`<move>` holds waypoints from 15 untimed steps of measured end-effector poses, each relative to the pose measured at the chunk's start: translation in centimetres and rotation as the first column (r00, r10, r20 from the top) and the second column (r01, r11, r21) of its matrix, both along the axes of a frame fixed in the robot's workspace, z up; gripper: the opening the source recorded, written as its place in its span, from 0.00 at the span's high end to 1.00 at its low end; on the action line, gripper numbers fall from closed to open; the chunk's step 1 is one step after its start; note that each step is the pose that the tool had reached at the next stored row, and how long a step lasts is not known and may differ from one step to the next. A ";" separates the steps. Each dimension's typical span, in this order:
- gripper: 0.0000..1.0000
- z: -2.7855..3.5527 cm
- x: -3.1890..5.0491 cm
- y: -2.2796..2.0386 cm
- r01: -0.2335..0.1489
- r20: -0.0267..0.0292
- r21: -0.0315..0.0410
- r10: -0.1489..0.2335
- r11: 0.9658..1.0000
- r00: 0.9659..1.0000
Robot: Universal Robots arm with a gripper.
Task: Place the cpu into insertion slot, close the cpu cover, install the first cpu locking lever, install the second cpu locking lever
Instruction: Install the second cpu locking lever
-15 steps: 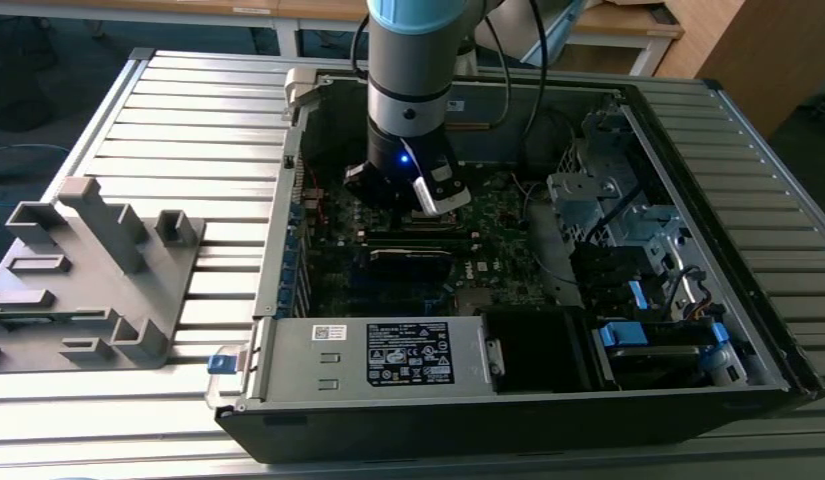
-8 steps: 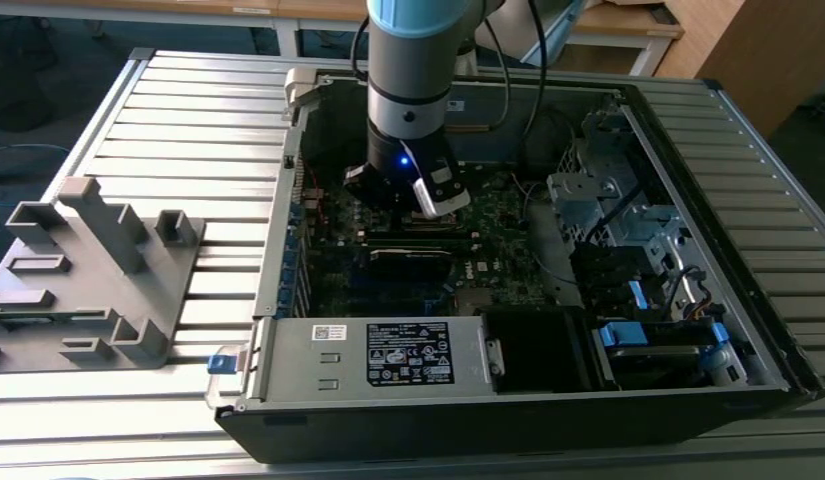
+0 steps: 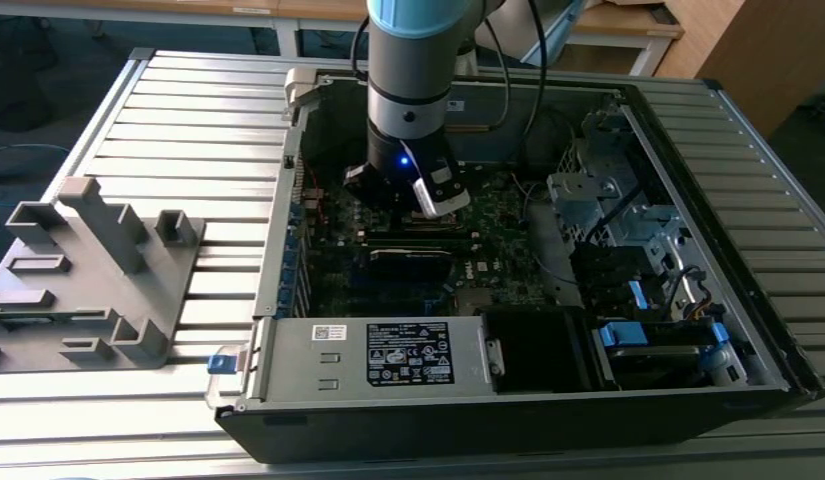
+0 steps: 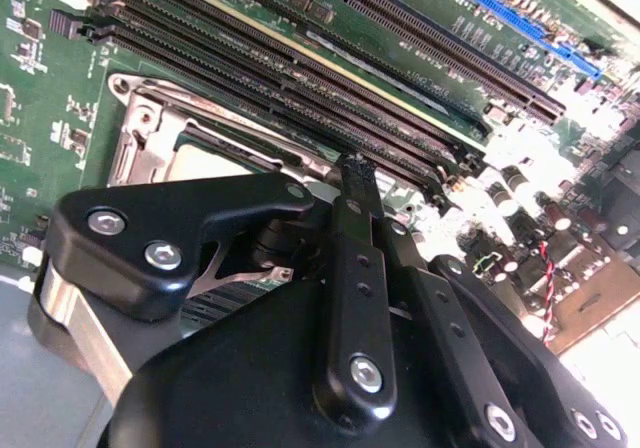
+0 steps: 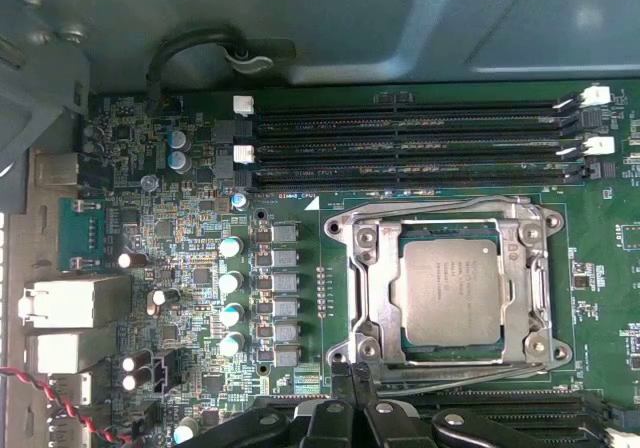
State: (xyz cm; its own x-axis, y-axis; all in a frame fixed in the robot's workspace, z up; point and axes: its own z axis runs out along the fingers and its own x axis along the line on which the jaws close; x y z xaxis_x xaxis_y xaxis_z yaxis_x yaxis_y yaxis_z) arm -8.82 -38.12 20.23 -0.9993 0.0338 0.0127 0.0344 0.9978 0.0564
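Observation:
The cpu, a square chip with a dull silver top, lies flat in its socket on the green motherboard. The cpu cover, a silver frame with an open window, lies down around it. Thin wire locking levers run along two opposite sides of the socket, one beside the memory slots and one by the gripper. My gripper is at that socket edge, its black fingers pressed together with nothing visibly between them. In the exterior view the gripper reaches down into the open computer case.
Black memory slots run next to the socket. A black-labelled power supply fills the near end of the case, with drive bays at the exterior view's right. A grey fixture stands on the table at the exterior view's left.

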 end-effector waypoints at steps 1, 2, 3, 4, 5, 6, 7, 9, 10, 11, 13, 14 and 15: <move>0.90 0.01 0.00 0.00 0.000 0.000 0.000 0.000 1.000 1.000; 0.90 0.02 0.01 0.00 0.000 0.000 0.000 0.000 1.000 1.000; 0.90 0.02 0.05 -0.02 0.000 0.000 0.000 0.000 1.000 1.000; 0.90 0.03 0.09 -0.06 0.000 0.000 0.000 0.000 1.000 1.000; 0.90 0.02 0.14 -0.09 0.000 0.000 0.000 0.000 1.000 1.000; 0.90 0.02 0.19 -0.13 0.000 0.000 0.000 0.000 1.000 1.000; 0.90 0.02 0.21 -0.17 0.000 0.000 0.000 0.000 1.000 1.000; 0.90 0.02 0.23 -0.26 0.000 0.000 0.000 0.000 1.000 1.000; 0.90 0.02 0.23 -0.32 0.000 0.000 0.000 0.000 1.000 1.000; 0.90 0.02 0.23 -0.39 0.000 0.000 0.000 0.000 1.000 1.000; 0.90 0.02 0.23 -0.45 0.000 0.000 0.002 0.000 1.000 1.000; 0.90 0.00 0.23 -0.45 0.000 0.000 0.004 0.000 1.000 1.000; 0.90 -0.01 0.23 -0.46 0.000 0.000 0.009 0.000 1.000 1.000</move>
